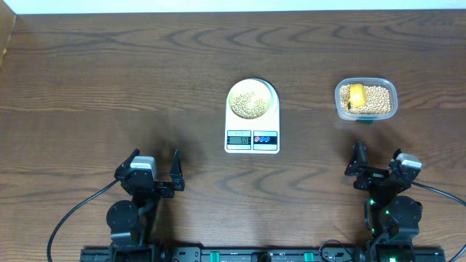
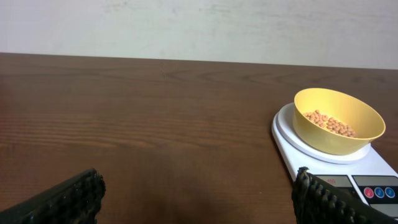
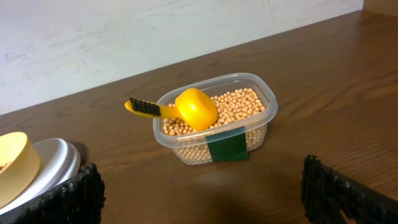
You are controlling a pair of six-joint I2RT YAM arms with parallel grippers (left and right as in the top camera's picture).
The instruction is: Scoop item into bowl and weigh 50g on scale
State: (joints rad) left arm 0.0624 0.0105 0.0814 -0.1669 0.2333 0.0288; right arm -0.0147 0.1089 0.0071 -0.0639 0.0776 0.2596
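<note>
Worktop: dark brown wood-grain worktop (image 1: pixel 109 73), with a pale plain wall (image 2: pixel 186 25) behind it.

Centre: white flat kitchen scale (image 1: pixel 252 148). A small round pale-yellow bowl (image 2: pixel 336 140) stands on it, holding a thin layer of small round tan beans (image 1: pixel 249 104).

Grey display (image 1: pixel 239 139): seems to read 50, but it is too small for me to be sure.

Right: clear plastic tub (image 3: pixel 264 121) of the same beans, with a bright yellow scoop (image 3: pixel 196 109) lying in it.

My left claw (image 1: pixel 155 161) and right claw (image 1: pixel 377 154): both spread wide and empty, at the near edge.

Bowl (image 1: pixel 252 102) on scale (image 1: pixel 252 138), tub (image 1: pixel 366 100) right.
</note>
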